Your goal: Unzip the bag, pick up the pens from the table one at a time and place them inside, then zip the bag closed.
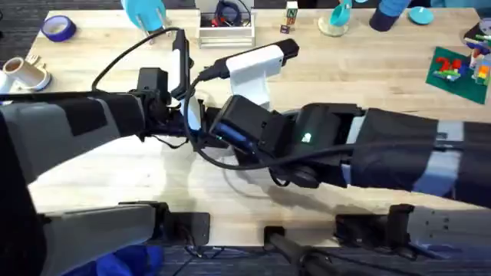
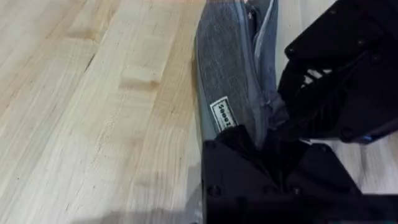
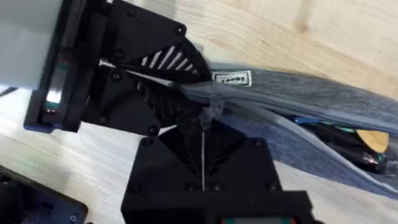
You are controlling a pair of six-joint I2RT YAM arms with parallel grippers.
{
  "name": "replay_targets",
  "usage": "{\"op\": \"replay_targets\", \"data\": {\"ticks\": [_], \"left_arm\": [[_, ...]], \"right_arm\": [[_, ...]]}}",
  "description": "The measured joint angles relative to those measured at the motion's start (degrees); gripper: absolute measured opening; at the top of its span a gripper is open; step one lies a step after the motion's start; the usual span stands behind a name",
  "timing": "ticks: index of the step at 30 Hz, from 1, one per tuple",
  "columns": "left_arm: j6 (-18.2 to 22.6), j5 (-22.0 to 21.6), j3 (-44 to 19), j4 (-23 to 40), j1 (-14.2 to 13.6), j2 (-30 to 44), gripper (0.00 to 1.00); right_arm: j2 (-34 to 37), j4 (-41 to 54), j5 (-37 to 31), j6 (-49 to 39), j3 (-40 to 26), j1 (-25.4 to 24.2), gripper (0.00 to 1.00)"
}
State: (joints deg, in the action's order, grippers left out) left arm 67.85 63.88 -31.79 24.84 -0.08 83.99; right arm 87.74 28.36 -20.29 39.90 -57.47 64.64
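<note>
Your two arms meet over the middle of the worktop point(image 2: 93, 112), where the bag point(image 2: 230, 74) stands upright on the wood with its zipper gaping along the top edge. Your right claw point(image 3: 203, 127) is clenched on a pinch of grey fabric at the bag's end (fingers pressed flat together). Your left claw point(image 3: 158, 78) is clamped on that same end from the other side. Something dark lies inside the open bag.

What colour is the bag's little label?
White with dark lettering; the label on the grey bag shows best in the left wrist view.
</note>
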Motion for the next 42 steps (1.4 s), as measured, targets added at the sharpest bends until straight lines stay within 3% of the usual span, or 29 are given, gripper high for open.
{"op": "replay_targets", "data": {"ticks": [13,21,23,24,30,36,42], "left_arm": [[0.02,0.02,0.0,0.04,0.0,0.0,0.043],[0.01,0.04,0.0,0.04,0.0,0.0,0.043],[0.0,0.04,0.0,0.04,0.0,0.0,0.043],[0.0,0.02,0.0,0.04,0.0,0.0,0.043],[0.0,0.02,0.0,0.02,0.0,0.0,0.043],[0.0,0.02,0.0,0.04,0.0,0.0,0.043],[0.0,0.02,0.0,0.04,0.0,0.0,0.043]], "right_arm": [[-1.14,3.76,2.21,-0.57,0.0,-1.84,0.031],[-3.89,4.29,17.0,-4.22,0.01,-10.8,0.031],[-3.89,4.28,21.77,-4.89,0.02,-13.78,0.031],[-3.89,3.95,28.45,-5.69,0.02,-17.86,0.031],[-3.89,1.26,40.64,-6.08,0.02,-23.99,0.031],[-3.89,0.09,48.52,-6.29,0.02,-26.82,0.031],[-3.89,-0.07,51.77,-6.51,0.02,-28.59,0.03]]}}
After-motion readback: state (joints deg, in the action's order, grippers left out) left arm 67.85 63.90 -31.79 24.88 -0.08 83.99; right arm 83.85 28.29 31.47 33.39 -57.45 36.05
